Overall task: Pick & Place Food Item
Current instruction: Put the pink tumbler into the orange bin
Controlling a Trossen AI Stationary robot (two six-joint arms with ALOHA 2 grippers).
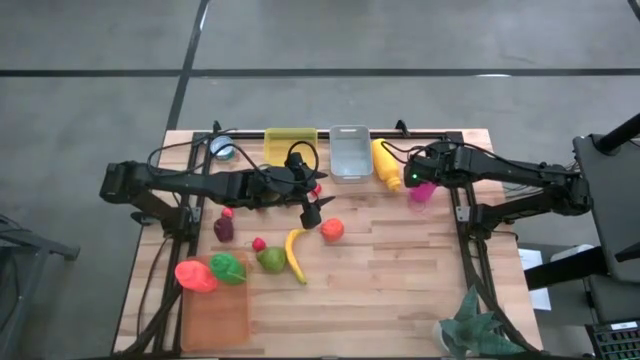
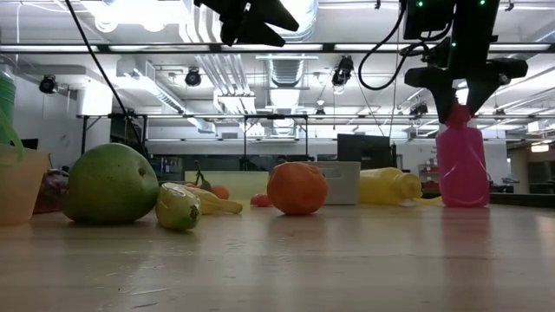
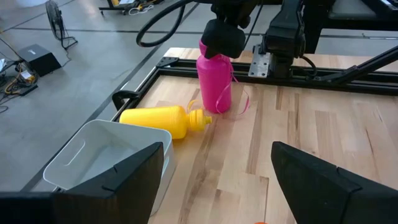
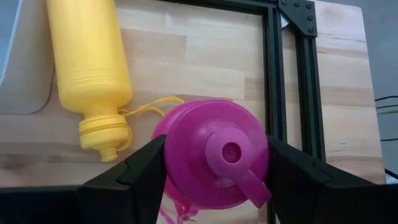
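Note:
A pink bottle (image 1: 422, 190) (image 2: 462, 165) stands upright on its base at the table's far right, its strap trailing beside it. My right gripper (image 4: 214, 168) (image 2: 457, 102) comes down on its top, shut on it. A yellow bottle (image 4: 87, 68) (image 1: 386, 163) lies on its side just left of it. My left gripper (image 1: 310, 205) (image 3: 217, 168) hangs open above the table's middle, touching nothing. Below and around it lie a banana (image 1: 295, 255), an orange fruit (image 1: 332, 229) and a green fruit (image 1: 271, 260). My right gripper pinches the pink bottle's domed top (image 4: 180, 155) between its two fingers (image 4: 134, 180), one on each side, with the spout between them. The fingers come from above, pointing steeply down. The bottle stands upright with its base (image 2: 462, 201) on the table.
A yellow bin (image 1: 290, 143) and a clear bin (image 1: 349, 152) stand at the far edge. An orange tray (image 1: 213, 315) sits near left, with red (image 1: 193, 275) and green (image 1: 227, 267) pieces by it. A purple piece (image 1: 223, 228) lies at the left. The near right boards hold a green leafy plant.

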